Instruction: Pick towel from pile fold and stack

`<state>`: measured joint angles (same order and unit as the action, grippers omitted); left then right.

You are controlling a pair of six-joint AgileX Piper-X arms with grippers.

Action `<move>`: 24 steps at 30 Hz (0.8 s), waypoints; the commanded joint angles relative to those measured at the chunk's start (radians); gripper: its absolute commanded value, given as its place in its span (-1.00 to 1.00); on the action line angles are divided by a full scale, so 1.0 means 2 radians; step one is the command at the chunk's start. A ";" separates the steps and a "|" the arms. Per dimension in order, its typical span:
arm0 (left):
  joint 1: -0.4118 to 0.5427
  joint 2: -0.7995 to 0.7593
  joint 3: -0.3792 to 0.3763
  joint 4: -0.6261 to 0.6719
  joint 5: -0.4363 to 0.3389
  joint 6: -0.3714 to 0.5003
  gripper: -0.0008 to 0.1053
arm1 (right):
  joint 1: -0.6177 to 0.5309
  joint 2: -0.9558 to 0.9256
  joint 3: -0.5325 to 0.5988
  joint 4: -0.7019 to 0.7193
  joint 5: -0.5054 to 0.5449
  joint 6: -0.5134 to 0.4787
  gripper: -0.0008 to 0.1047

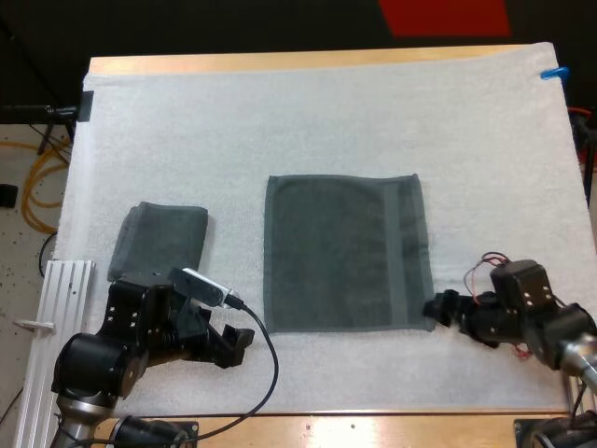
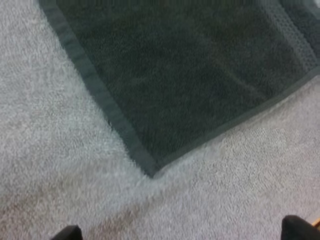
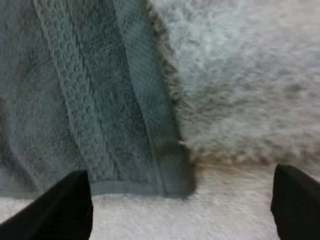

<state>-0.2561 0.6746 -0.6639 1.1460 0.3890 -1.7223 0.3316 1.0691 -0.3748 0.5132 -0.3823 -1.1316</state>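
left gripper [image 1: 244, 338], closest in the high view, is hovering well above the bare white mat [image 1: 326, 121], its fingers standing apart with nothing between them. just ahead of it, toward the other arm, the flat towel [image 1: 345, 252] is lying spread out, its near left corner close to the fingertips but apart from them. off to this gripper's outer side, just past the arm's wrist, a folded towel [image 1: 159, 238] is resting on the mat. a ribbed metal rail [image 1: 65, 299] is lying along the mat's edge on that same side. right gripper [image 1: 432, 306] is pointing in at the flat towel's near right corner, its tips right at the hem; whether they are touching the cloth is not clear from here. open mat is stretching all around the flat towel, widest on the far side toward the wooden table [image 1: 308, 62] edge.

from the left wrist, the fingers [image 2: 67, 233] are showing as two dark tips set wide, clear of everything, with mat between them. the flat towel's hemmed corner is sitting ahead of the gap, apart from both tips.

from the right wrist, the fingers [image 3: 60, 210] are standing wide apart, gripping nothing. the flat towel's corner is lying between them, nearer one finger, whose tip is overlapping the near hem; the other tip is hanging over bare mat. a woven band is running along the towel just inside its side hem, and fluffy mat is lying open past that edge.
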 commanded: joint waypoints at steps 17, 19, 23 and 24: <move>0.000 -0.001 -0.001 -0.003 0.005 -0.004 0.41 | -0.001 0.119 0.000 -0.096 -0.111 0.029 0.14; 0.000 0.000 -0.001 -0.008 0.005 -0.004 0.41 | -0.001 0.119 0.000 -0.089 -0.111 0.029 -0.18; 0.000 0.000 -0.001 -0.025 0.006 -0.004 0.41 | -0.001 0.119 0.000 -0.088 -0.111 0.027 -0.65; 0.000 0.000 -0.001 -0.032 0.006 -0.004 0.41 | -0.001 0.119 0.000 -0.088 -0.111 0.026 -0.79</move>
<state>-0.2561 0.6746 -0.6639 1.0891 0.3928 -1.7231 0.3293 1.3044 -0.3752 0.3310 -0.6027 -1.0769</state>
